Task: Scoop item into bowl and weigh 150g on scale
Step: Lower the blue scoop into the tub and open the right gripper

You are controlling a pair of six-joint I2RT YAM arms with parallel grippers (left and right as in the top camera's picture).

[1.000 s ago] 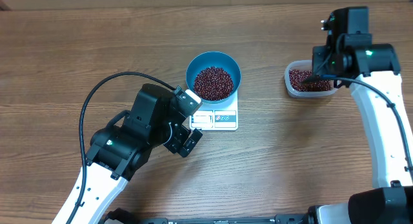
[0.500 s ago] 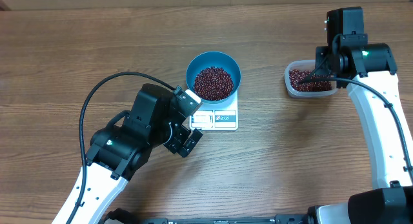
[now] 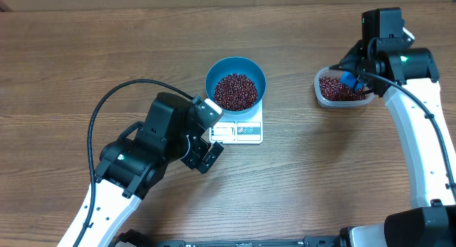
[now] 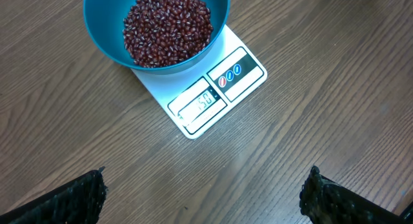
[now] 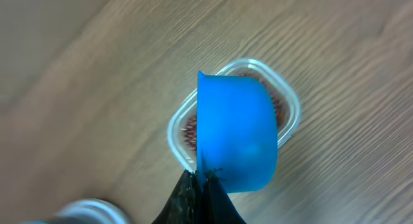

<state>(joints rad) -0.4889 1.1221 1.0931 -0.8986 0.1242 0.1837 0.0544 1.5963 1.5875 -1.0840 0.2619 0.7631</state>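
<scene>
The teal bowl (image 3: 236, 67) stands on the white scale (image 3: 246, 132), filled with a heap of dark red-brown beans (image 3: 236, 91). In the left wrist view the bowl (image 4: 103, 37), its beans (image 4: 166, 27) and the scale (image 4: 239, 72) lie ahead of my left gripper (image 4: 205, 185), which hangs open over bare wood. From above, that left gripper (image 3: 206, 159) is just left of the scale's front. My right gripper (image 3: 354, 77) is shut on a small bright-blue scoop (image 3: 348, 80) above the clear tub. In the right wrist view the scoop (image 5: 235, 130) hides most of the tub.
A clear plastic tub (image 3: 322, 97) with more beans (image 3: 333, 87) sits at the right, below the scoop; its rim (image 5: 292, 101) shows in the right wrist view. A black cable (image 3: 107, 104) loops over the table left of the left arm.
The right gripper has turned over the tub, and the blue scoop now shows from above. The left arm, bowl and scale are unmoved.
</scene>
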